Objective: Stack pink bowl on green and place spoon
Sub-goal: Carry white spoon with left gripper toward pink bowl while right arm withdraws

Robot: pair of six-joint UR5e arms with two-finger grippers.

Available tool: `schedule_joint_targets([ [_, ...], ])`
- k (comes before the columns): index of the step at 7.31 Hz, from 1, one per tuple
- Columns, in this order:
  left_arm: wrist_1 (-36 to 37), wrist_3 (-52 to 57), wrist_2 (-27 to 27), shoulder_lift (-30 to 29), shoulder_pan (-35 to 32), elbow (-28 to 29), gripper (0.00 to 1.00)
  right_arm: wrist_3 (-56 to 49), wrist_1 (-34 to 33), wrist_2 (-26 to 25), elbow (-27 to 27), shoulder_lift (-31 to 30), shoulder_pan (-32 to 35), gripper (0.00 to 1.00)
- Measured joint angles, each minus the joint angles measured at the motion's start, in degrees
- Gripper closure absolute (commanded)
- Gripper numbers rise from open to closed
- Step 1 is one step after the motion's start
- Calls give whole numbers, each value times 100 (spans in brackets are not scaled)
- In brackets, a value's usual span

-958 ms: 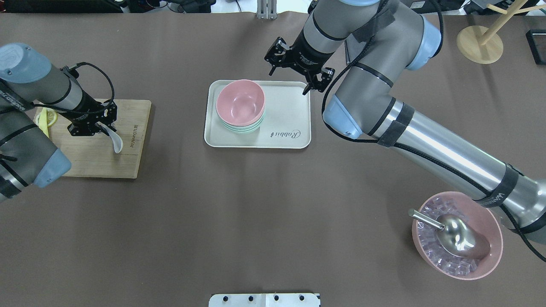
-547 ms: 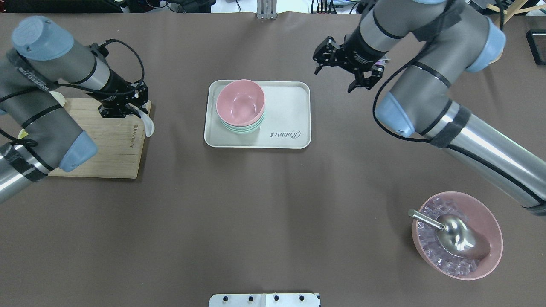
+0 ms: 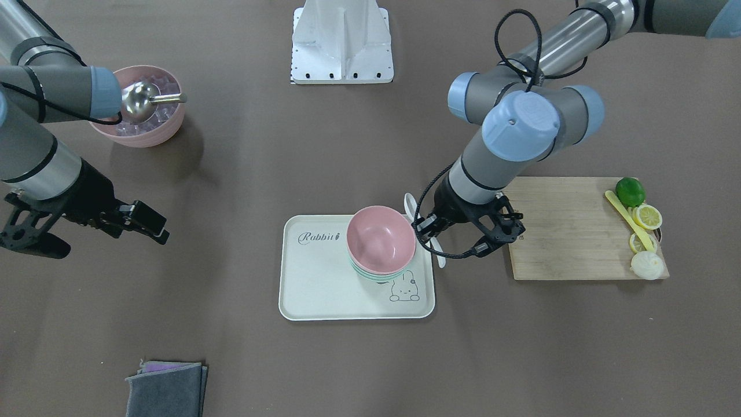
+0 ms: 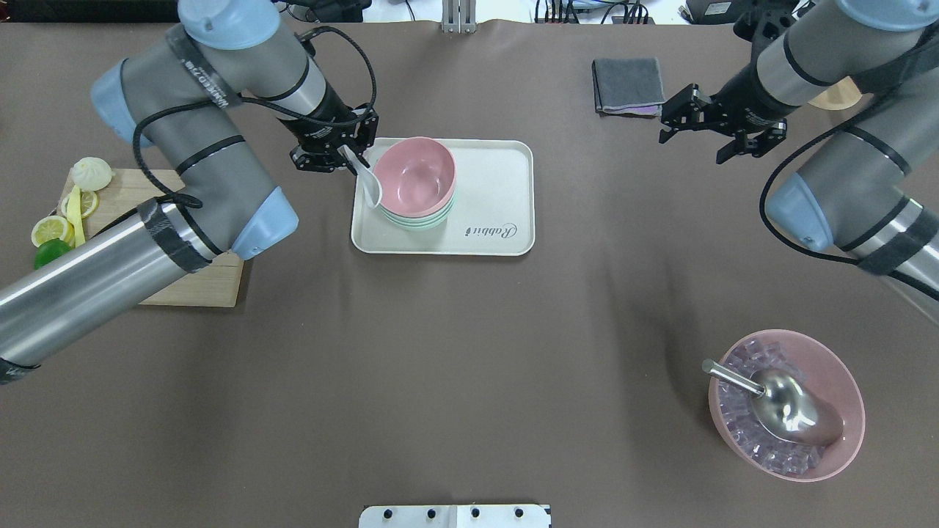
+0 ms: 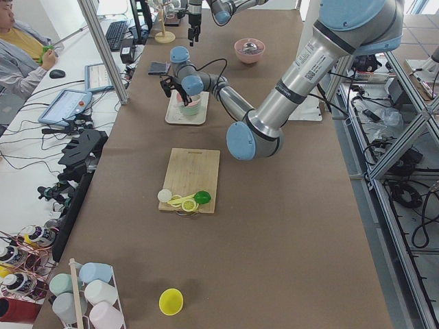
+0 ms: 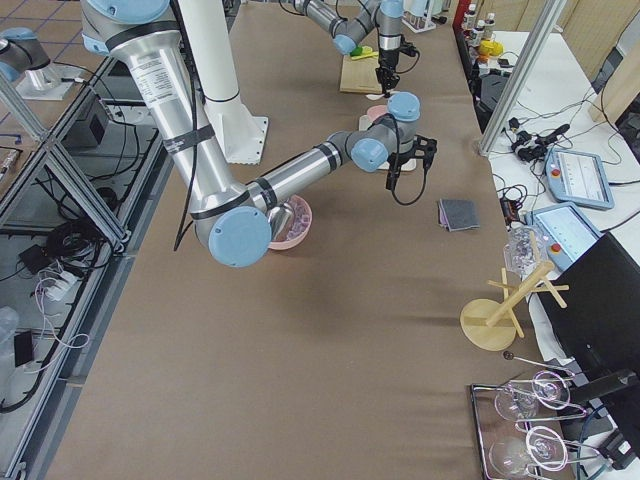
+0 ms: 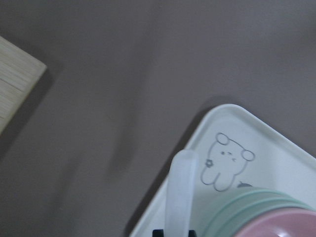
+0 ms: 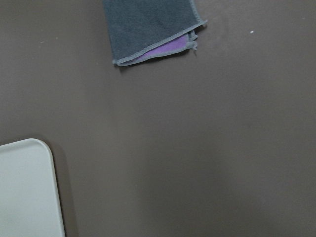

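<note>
Holding the spoon (image 4: 369,185) by its handle in the clamped left gripper (image 4: 343,155), scoop just beside the rim of the pink bowl (image 4: 414,176), over the tray (image 4: 499,183) edge | pink bowl sits nested on the green stack (image 4: 419,219) | right gripper (image 4: 695,145) spread wide, empty, well apart | tip imo: lift clear of the rim, lower into the middle, release gently

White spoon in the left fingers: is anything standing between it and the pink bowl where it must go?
Nothing visible does. The white spoon, held by the left gripper, hangs beside the pink bowl at its rim, and the bowl's inside is bare.
</note>
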Motion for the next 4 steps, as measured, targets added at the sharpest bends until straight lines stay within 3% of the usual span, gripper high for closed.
schedule_joint_targets([
  [4,-25,-59,238,-350,227,226,100,-2055,38,1,100,-1237,686,0],
])
